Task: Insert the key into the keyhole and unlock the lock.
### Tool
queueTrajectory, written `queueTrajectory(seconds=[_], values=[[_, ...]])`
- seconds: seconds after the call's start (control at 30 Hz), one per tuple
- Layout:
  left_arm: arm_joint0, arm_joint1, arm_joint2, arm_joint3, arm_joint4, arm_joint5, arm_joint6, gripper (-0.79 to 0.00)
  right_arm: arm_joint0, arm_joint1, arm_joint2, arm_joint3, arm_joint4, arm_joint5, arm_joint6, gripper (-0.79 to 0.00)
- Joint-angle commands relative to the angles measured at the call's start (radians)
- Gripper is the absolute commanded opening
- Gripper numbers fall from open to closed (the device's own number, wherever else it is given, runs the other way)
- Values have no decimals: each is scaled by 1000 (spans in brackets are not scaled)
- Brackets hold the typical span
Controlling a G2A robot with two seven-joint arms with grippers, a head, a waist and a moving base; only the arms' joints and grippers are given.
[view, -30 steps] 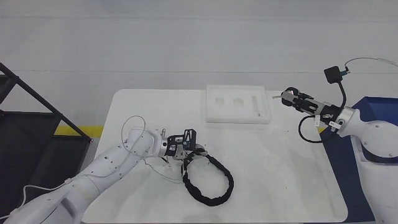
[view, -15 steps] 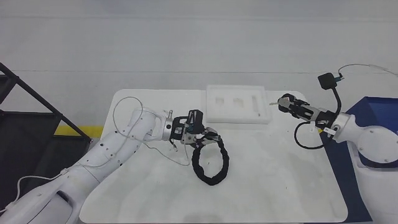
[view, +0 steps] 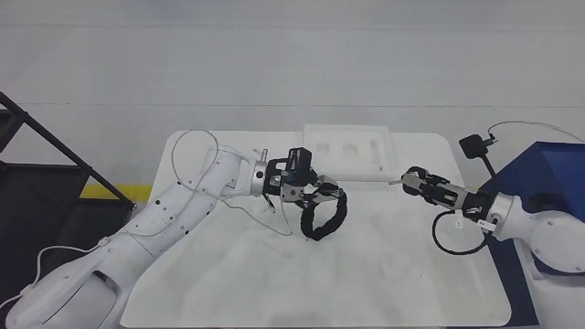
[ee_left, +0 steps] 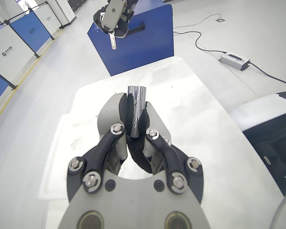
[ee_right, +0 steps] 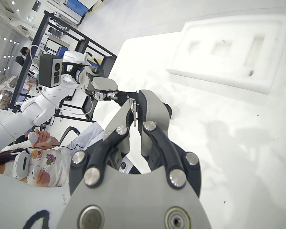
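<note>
From the top view, I see my left end effector (view: 307,190) over the middle of the white desk (view: 384,265), pinched shut on the lock (view: 322,212). The lock's black cable curls in a loop just beside and below the fingers. I cannot tell whether the loop touches the desk. My right end effector (view: 409,181) is off to the right side of the desk, well apart from the left one, and pinches the key (view: 396,181). The key's thin blade points toward the lock. A white foam tray (view: 352,151) with shallow recesses lies at the far edge of the desk, between the two arms.

In the left wrist view, both fingers of the left end effector (ee_left: 133,104) press against the lock (ee_left: 137,96). Its shiny metal cylinder stands out past the fingertips, with black cable sleeve squeezed on either side. Farther off, the right end effector (ee_left: 116,17) hangs in the air with the key (ee_left: 113,41) sticking out of it, in front of a blue box (ee_left: 143,48).

In the right wrist view, the right end effector (ee_right: 135,107) is closed on the head of the key (ee_right: 133,106), seen edge-on between the pads. Beyond it, the left end effector (ee_right: 101,85) holds the lock (ee_right: 99,95) with its round keyhole face turned toward this camera. The foam tray (ee_right: 228,72) lies on the desk (ee_right: 228,144) to one side.
</note>
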Motion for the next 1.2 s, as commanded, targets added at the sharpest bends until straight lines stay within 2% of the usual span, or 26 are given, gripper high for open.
queueTrajectory(seconds=[0.0, 0.1, 0.57, 0.7, 0.87, 1.03, 1.17], values=[[-11, -10, 9, 1, 3, -8, 8, -785, -18, 2, 13, -19, -13, -1, -4, -785], [-20, -21, 14, 8, 4, -14, 52, -785, -24, 3, 16, -25, -20, -3, -1, -785], [-7, -22, 10, 6, -10, 3, 51, -785, -26, 3, 13, -26, -22, -4, -9, -785], [-1, -31, 12, -7, -8, -3, 52, -785, -32, 5, 5, -82, -45, 1, -14, -785], [-63, -69, 64, 40, 91, -22, 128, -785, -56, 9, 6, -179, -85, 9, -2, -785], [-123, -125, 124, 161, 152, -1, 256, -785, -96, 12, 30, -273, -138, 43, -23, -785], [-145, -171, 174, 243, 196, 37, 386, -785, -133, 13, 41, -327, -186, 66, -54, -785]])
